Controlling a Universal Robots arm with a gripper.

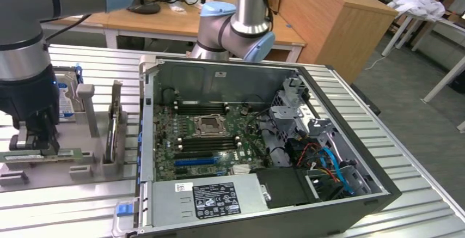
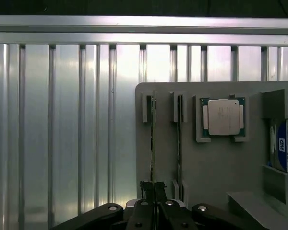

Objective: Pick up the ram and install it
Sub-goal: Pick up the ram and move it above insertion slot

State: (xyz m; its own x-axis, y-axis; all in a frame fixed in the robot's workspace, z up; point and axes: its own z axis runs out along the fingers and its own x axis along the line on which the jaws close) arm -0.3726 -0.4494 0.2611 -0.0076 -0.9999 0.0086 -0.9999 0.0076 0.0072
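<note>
**Figure. Pick-up stage, with installation pending.** We are looking at the task near its start. The ram (image 1: 64, 154) is hanging outside the case (image 1: 341, 219), above its holder on the grey tray (image 2: 206, 167). The tray is lying just beside the case, on the exterior view's left of it. Inside the case, the black slots (image 1: 206, 108) on either side of the socket are looking bare, so we are judging that nothing is installed yet. Carrying the ram across to the case and seating it are both remaining, as far as we can tell.

The pincer (image 2: 153, 186) is reaching down over the tray, well apart from the case interior. Its fingers are pressing almost together and pinching the thin top edge of the ram, which is running edge-on away from the fingertips in the wrist view. We are reading the ram as raised clear of its holder, which is standing empty below it. A second stick (image 2: 180, 139) is standing in the neighbouring holder, and the chip (image 2: 223, 117) is resting farther along the tray. The pincer is touching neither.
</note>
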